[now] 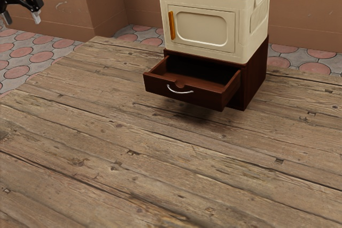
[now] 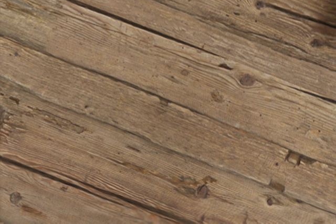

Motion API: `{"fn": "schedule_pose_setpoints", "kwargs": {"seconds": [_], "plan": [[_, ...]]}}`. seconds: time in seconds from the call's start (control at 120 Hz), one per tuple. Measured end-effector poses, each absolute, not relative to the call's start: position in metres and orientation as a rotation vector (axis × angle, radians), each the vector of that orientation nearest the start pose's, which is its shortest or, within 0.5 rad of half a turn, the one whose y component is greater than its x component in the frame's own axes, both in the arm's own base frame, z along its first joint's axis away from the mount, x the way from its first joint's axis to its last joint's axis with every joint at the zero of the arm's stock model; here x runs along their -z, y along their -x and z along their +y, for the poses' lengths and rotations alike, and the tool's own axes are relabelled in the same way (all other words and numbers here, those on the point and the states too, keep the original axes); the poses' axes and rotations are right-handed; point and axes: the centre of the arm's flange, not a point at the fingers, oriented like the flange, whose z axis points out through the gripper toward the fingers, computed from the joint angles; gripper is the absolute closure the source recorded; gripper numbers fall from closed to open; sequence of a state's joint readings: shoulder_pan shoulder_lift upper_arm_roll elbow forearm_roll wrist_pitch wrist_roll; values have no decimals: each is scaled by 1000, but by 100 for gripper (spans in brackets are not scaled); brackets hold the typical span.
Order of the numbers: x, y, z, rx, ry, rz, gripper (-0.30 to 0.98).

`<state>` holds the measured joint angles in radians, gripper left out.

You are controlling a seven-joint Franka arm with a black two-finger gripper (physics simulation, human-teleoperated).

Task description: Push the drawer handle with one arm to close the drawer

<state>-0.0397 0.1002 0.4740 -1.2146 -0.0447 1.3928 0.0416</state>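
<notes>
I judge this to be the approach step, with the push on the handle not yet begun. My pincer hangs high at the exterior view's far left, its two fingers spread well apart with nothing between them, and it is well away from the work. The drawer stands pulled out of the dark cabinet, which sits on the tabletop toward the far side, right of centre. The curved metal handle is on the drawer's front, facing the near side and slightly left. A cream box rests on top of the cabinet (its orange handle is not the one I want).

Next I should bring the pincer across to the exterior view's right and down, to a spot just in front of the metal handle. Pressing the fingers together first would probably give me a firmer pushing face. From there the push calls for a level, straight line toward the far side and slightly right; contact too far off the middle could make the drawer bind, and coming in too high could catch the box.
</notes>
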Motion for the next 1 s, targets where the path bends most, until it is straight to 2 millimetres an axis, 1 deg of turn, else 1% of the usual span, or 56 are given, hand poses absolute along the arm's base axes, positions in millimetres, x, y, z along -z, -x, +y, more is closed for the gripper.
{"fn": "schedule_pose_setpoints", "kwargs": {"seconds": [0.133, 0.15, 0.183, 0.208, 0.233, 0.267, 0.3, 0.333, 0.375, 0.425, 0.45, 0.467, 0.5, 0.533, 0.558, 0.592, 0.6, 0.625, 0.642, 0.667, 0.692, 0.717, 0.733, 0.758, 0.792, 0.825, 0.908, 0.958, 1.0], "plan": [[-722, -514, 212, 132, 3061, -583, 2], [-741, -506, 208, 191, 3059, -572, 2], [-792, -481, 196, 351, 3047, -541, 2], [-821, -463, 189, 446, 3038, -520, 2], [-839, -450, 184, 506, 3031, -507, 2], [-852, -440, 181, 553, 3024, -498, 2], [-858, -436, 178, 579, 3028, -485, 2], [-860, -436, 173, 587, 3035, -465, 2], [-852, -444, 165, 561, 3054, -419, 2], [-838, -454, 150, 514, 3090, -349, 2], [-829, -457, 141, 481, 3115, -307, 2], [-820, -457, 134, 446, 3139, -276, 2], [-789, -447, 124, 347, 3201, -221, 2], [-757, -429, 119, 251, 3241, -188, 2], [-719, -409, 114, 160, 3267, -171, 2], [-666, -390, 108, 47, 3284, -165, 2], [-651, -386, 106, 15, 3286, -163, 2], [-596, -373, 97, -114, 3288, -152, 2], [-565, -365, 93, -181, 3283, -147, 2], [-525, -356, 87, -272, 3270, -143, 2], [-489, -352, 83, -355, 3250, -145, 2], [-461, -353, 78, -408, 3229, -140, 2], [-443, -357, 74, -435, 3214, -125, 2], [-418, -369, 68, -465, 3188, -97, 2], [-397, -386, 61, -459, 3163, -58, 2], [-387, -417, 50, -419, 3142, -10, 2], [-376, -491, 24, -286, 3144, 42, 2], [-373, -526, 9, -207, 3162, 44, 2], [-370, -548, -2, -152, 3173, 43, 2]]}}
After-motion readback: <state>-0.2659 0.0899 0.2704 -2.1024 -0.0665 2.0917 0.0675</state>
